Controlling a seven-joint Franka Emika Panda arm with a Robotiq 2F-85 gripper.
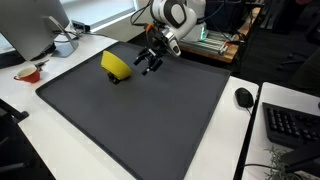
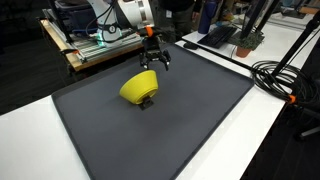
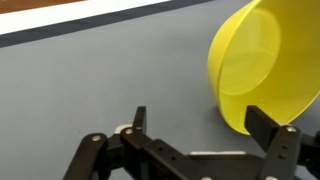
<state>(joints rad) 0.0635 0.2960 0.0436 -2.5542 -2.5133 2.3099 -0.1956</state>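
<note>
"Wrist view first: how do the fingers (image 3: 268,130) stand?" asks the first speaker.

"They stand wide apart, and nothing is held between them," answers the second. "The grey mat (image 3: 110,70) and a bit of the yellow bowl's rim show in the gap."

"And where is the yellow bowl (image 3: 265,65)?"

"It is at the right side of this view, just beside one finger. Its open side faces the camera, so the inside is visible. The tip of that finger overlaps the lower rim of the bowl, but whether they touch, one cannot tell."

"How does the bowl lie, seen from outside?"

"In an exterior view the bowl (image 2: 138,88) is tilted, not flat on its base. A small dark thing (image 2: 147,102) shows under its raised edge; what it is, the pictures do not tell. The fingers (image 2: 153,62) hang close beside the bowl and point more sideways than down."

"On what does it rest?"

"On the mat, in its far part. The mat covers much of the white tabletop (image 1: 35,115)."

"What else is around?"

"In an exterior view a black mouse (image 1: 244,97) and a keyboard (image 1: 295,125) lie on the tabletop beside the mat, well apart from the bowl. A small red cup (image 1: 28,73) stands off the opposite side of the mat. Black cables (image 2: 280,78) lie on the tabletop too."
</note>
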